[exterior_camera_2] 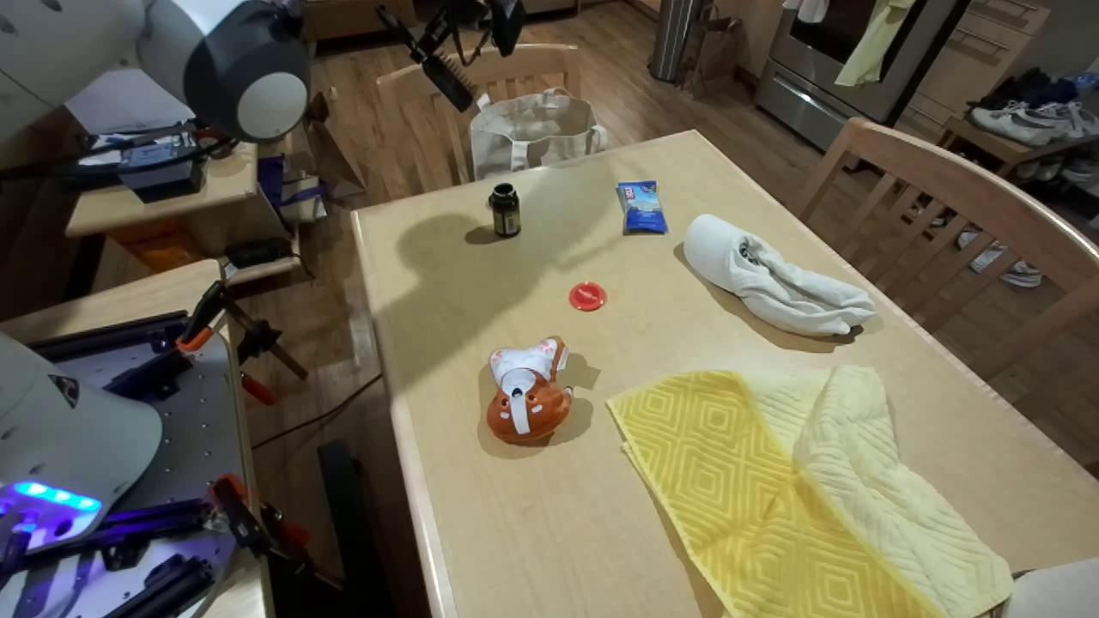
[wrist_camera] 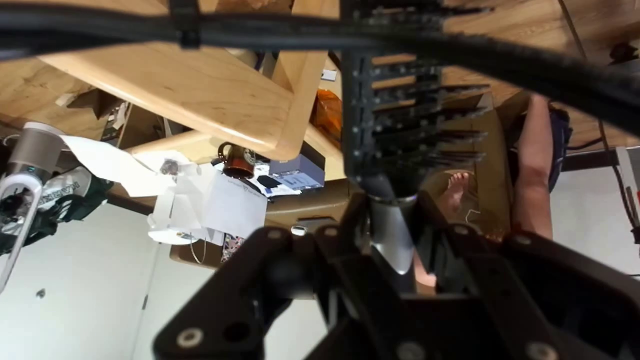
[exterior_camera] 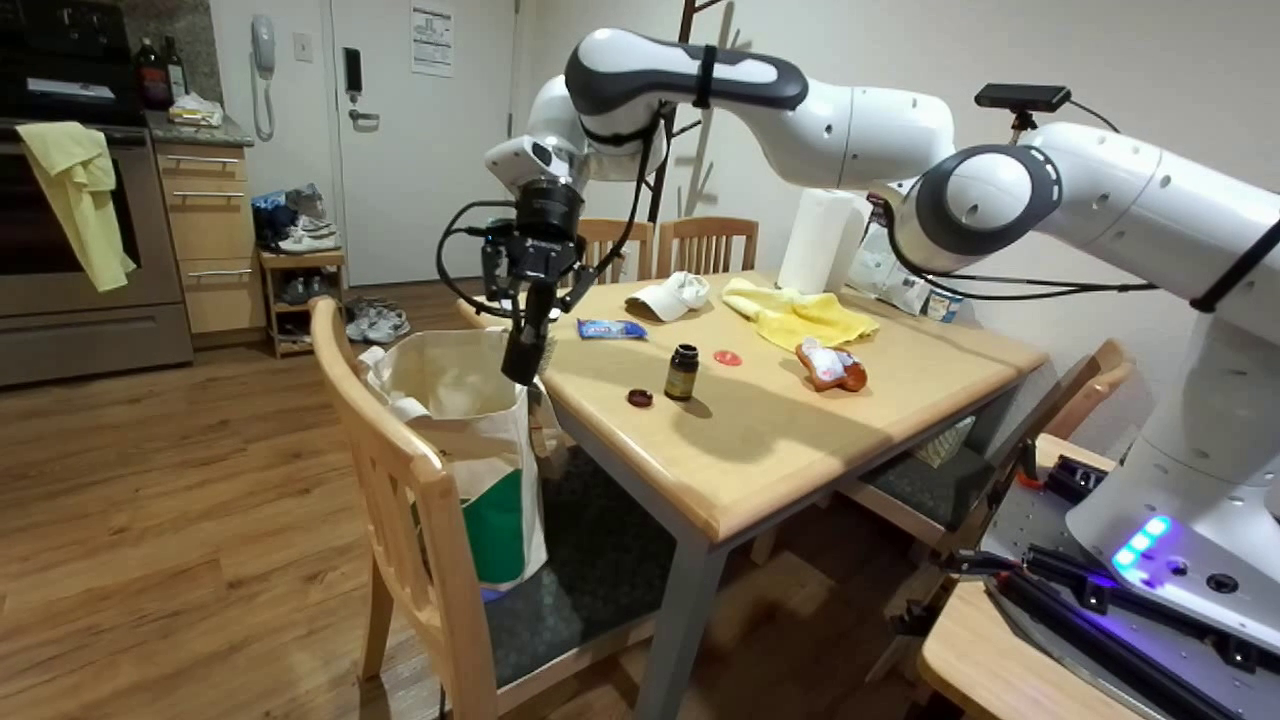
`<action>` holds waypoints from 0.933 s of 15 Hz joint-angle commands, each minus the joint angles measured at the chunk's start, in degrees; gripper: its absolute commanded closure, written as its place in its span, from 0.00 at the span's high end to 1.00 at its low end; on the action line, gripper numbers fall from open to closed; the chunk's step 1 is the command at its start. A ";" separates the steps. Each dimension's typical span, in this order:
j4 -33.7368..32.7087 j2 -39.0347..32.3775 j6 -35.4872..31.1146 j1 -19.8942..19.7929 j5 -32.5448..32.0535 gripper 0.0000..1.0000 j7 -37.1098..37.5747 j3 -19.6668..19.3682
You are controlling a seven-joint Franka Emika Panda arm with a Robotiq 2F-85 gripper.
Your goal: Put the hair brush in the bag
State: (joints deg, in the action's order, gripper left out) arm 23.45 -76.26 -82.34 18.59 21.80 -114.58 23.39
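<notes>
The black hair brush hangs tilted from my gripper, bristles outward. It also shows in an exterior view and in the wrist view. My gripper is shut on the brush handle, with the bristle head beyond the fingertips. The bag is cream fabric with a green patch, standing open on a chair seat. In an exterior view the brush overlaps the bag's table-side rim; in an exterior view the bag appears to the right of the brush. The bag is not visible in the wrist view.
The bag's chair has a high back beside it, and the table edge is close. On the table are an open dark bottle, a blue packet, a plush toy, a white cap and a yellow cloth.
</notes>
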 commanded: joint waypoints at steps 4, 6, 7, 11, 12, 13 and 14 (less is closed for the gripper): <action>2.32 1.44 1.70 -1.18 1.01 0.12 -1.15 1.97; 1.91 1.38 0.76 -0.84 0.03 0.12 -1.83 1.45; 1.84 1.39 0.50 -0.75 -0.23 0.12 -2.40 1.32; 1.45 1.74 -1.96 0.03 -2.69 0.12 -5.00 -0.67; 1.40 1.80 -2.75 0.18 -3.33 0.12 -5.94 -1.14; 1.30 1.84 -3.69 0.39 -4.02 0.12 -6.88 -1.69; 1.19 1.93 -4.76 0.71 -5.04 0.12 -7.99 -2.45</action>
State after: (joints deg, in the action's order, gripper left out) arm 23.25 -76.11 -84.41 18.81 19.51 -118.73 22.51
